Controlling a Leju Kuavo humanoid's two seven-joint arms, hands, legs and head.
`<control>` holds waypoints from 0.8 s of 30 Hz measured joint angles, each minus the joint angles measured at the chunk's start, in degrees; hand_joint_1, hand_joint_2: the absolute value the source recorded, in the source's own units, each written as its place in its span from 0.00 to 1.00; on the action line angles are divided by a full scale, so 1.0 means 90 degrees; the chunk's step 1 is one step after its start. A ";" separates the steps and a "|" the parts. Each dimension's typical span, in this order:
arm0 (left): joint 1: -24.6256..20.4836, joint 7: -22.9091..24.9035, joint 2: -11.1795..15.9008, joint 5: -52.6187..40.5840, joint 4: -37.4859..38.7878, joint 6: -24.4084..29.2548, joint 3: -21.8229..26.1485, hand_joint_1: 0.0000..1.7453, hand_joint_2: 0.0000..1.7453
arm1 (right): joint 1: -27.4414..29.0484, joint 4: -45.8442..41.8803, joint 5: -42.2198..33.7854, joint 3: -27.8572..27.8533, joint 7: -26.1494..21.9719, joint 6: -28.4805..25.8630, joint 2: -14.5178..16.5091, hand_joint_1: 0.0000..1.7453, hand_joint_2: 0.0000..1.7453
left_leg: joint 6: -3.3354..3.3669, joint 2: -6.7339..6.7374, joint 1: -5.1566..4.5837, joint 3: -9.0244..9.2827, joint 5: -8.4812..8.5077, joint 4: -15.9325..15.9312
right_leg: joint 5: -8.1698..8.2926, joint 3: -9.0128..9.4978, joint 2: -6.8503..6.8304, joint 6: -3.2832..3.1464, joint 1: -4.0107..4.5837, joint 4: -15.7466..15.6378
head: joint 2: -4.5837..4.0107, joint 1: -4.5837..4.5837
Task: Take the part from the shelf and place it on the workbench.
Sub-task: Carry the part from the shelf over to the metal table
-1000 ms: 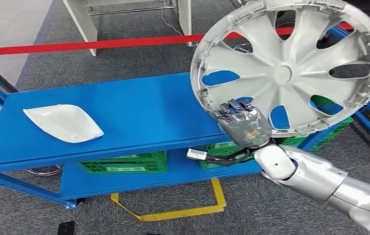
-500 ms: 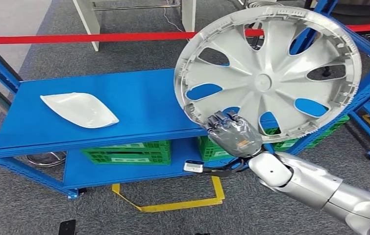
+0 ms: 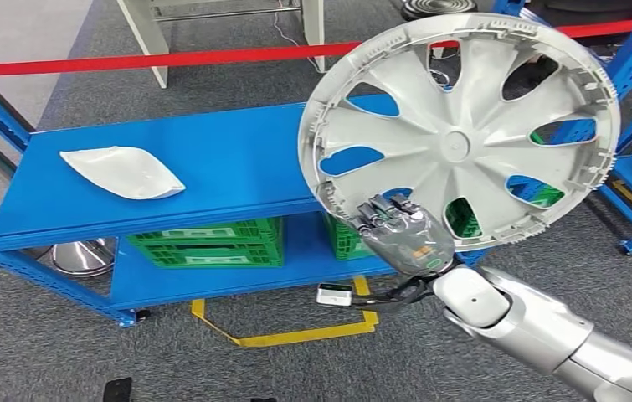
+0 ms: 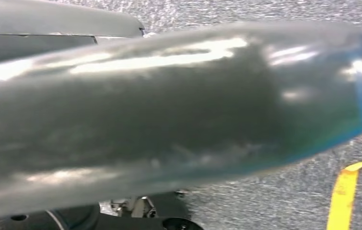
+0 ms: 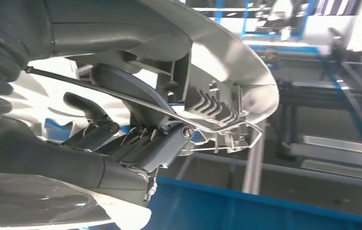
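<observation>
The right hand [image 3: 400, 230] grips a silver wheel cover [image 3: 463, 134] by its lower rim, its fingers [image 3: 379, 213] hooked over the edge and closed on it. The cover is held up in the air, tilted, with its ribbed inner face turned toward the head camera, above the right end of the blue bench [image 3: 212, 163] and apart from its surface. In the right wrist view the dark fingers [image 5: 97, 132] curl behind the rim of the cover [image 5: 227, 62], beside a thin wire ring that runs along the rim.

A white curved plastic part [image 3: 121, 172] lies flat on the left part of the bench top. Green crates [image 3: 212, 243] sit on the lower deck of the bench. A red barrier tape [image 3: 170, 59] runs behind the bench, and yellow floor tape [image 3: 295, 335] marks the grey carpet in front of it, near a small white device [image 3: 335, 294].

The left wrist view is blurred, and whether the left hand's fingers are open or closed cannot be told.
</observation>
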 joint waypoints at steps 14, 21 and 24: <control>-0.0058 -0.0005 -0.0004 -0.0039 0.0000 -0.0002 0.0037 0.00 0.00 | 0.0707 -0.0301 0.0005 -0.1325 -0.1109 0.0001 0.0256 1.00 1.00 | 0.0409 0.0029 -0.0068 0.1133 0.0786 -0.2044 | -0.0555 -0.0843 0.0012 0.0331 0.0007 0.1146 | -0.0001 0.0027; -0.0061 -0.0005 -0.0016 0.0014 0.0000 -0.0016 0.0037 0.00 0.00 | 0.0823 -0.0254 -0.0004 -0.1536 -0.1303 0.0002 0.0435 1.00 1.00 | 0.0315 -0.0003 -0.0086 0.0630 0.1091 -0.1898 | -0.0289 0.0324 0.0131 0.0305 0.0008 0.0244 | -0.0001 0.0023; -0.0069 -0.0010 -0.0018 0.0084 0.0000 -0.0103 0.0054 0.00 0.00 | 0.0886 -0.0175 0.0003 -0.1707 -0.1652 0.0002 0.0541 1.00 1.00 | 0.0211 -0.0058 -0.0097 0.0526 0.1216 -0.1878 | -0.0392 0.0502 0.0163 0.0231 0.0020 -0.0133 | 0.0000 0.0025</control>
